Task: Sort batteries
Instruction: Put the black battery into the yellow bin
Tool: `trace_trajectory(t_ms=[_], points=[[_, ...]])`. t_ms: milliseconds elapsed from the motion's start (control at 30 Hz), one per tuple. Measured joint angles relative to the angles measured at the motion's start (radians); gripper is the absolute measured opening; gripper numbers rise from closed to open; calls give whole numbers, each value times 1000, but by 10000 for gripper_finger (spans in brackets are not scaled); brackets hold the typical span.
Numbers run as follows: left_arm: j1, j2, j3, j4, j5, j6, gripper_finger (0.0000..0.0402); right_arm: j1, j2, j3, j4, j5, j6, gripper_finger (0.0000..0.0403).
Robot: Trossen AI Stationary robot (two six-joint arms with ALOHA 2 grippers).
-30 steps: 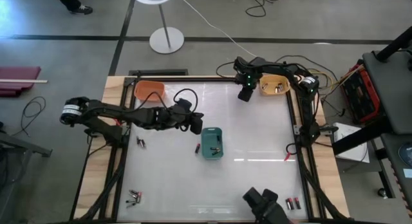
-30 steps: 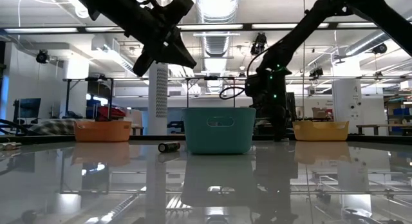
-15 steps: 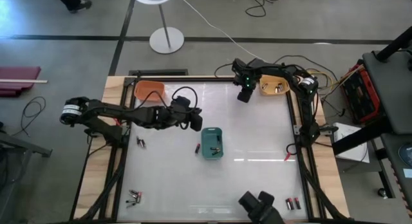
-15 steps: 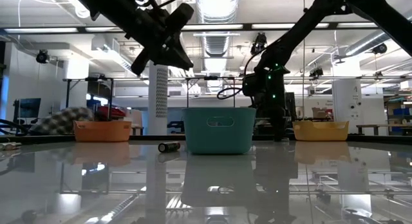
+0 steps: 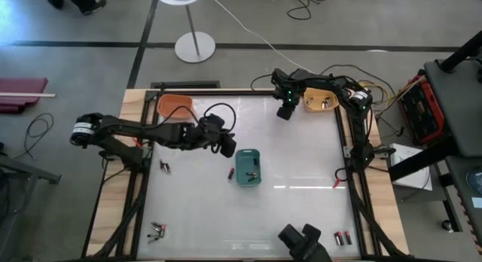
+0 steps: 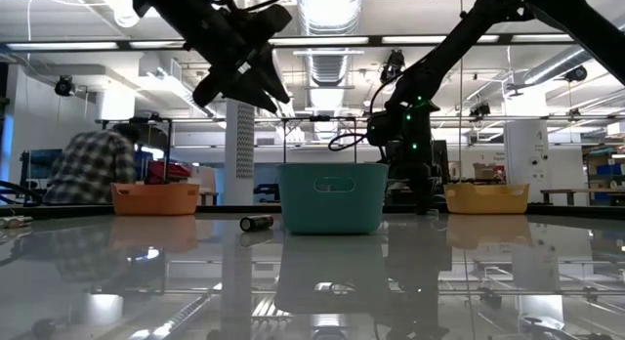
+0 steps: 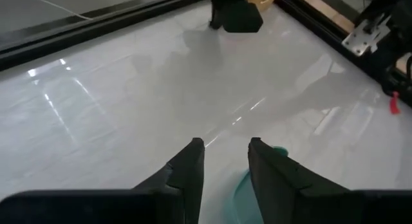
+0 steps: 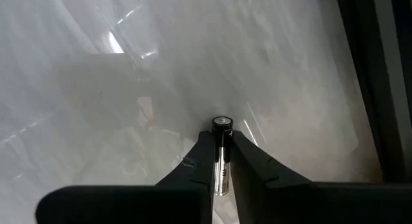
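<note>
My right tool (image 8: 220, 161) clamps a silvery battery (image 8: 221, 156), no label readable; left tool (image 7: 224, 161) parted, empty, above the bench (image 5: 301, 156).

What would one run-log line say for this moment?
left gripper: open, empty, above teal bin | right gripper: shut on battery, beside yellow bin

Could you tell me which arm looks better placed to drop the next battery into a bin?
The right. Its gripper is shut on a battery and hangs beside the yellow bin. The left gripper, near the teal bin, holds nothing, its fingers open.
</note>
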Motion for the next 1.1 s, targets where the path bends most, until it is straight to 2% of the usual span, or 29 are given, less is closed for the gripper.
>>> trace_trajectory(t_ms=[200,800,967,1100], points=[[-9,-1,-9,1,-56,31,103,1,0,-1,5,-2,39,23],[6,-41,-62,1,-54,104,103,1,-7,0,-4,-7,106,23],[10,-42,-62,12,-64,109,103,6,-95,-6,-10,4,138,23],[10,-42,-62,19,-44,99,103,19,-235,-4,-72,-12,176,22]])
